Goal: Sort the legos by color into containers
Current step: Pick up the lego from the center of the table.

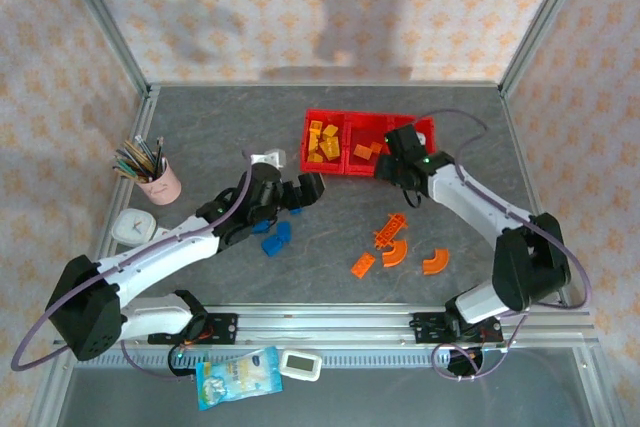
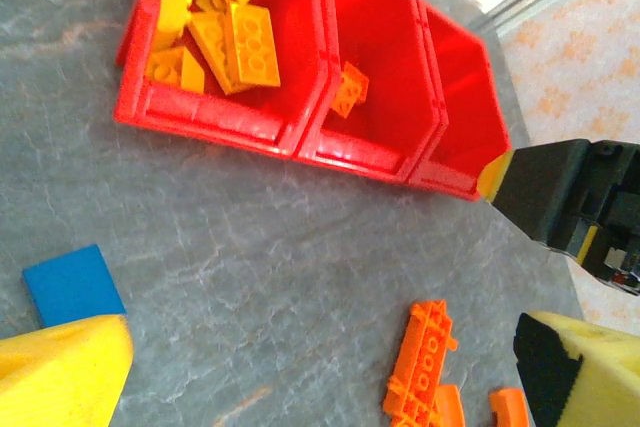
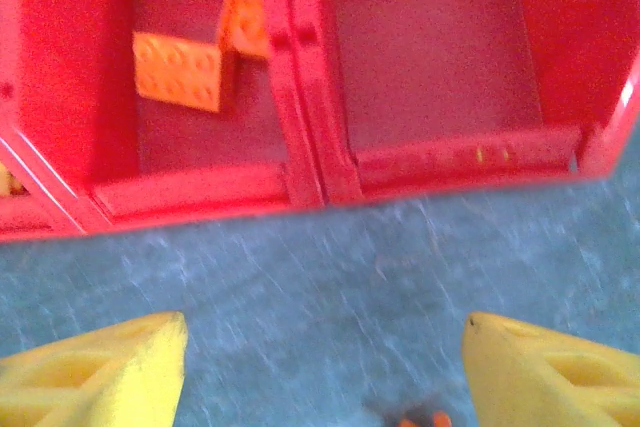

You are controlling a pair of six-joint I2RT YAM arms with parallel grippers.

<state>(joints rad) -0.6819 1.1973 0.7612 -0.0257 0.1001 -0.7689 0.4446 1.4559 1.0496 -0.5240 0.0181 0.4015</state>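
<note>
Containers (image 1: pixel 345 117), red and joined, sit at upper centre of the top view, with yellow legos (image 1: pixel 322 141) in the left bin and orange legos (image 1: pixel 364 151) in the middle one. Loose orange pieces (image 1: pixel 395 247) lie at lower centre right, blue legos (image 1: pixel 277 237) left of them. The right gripper (image 3: pixel 325 367) hangs open and empty at the tray's front wall; the left gripper (image 2: pixel 320 377) is spread wide, holding nothing.
</note>
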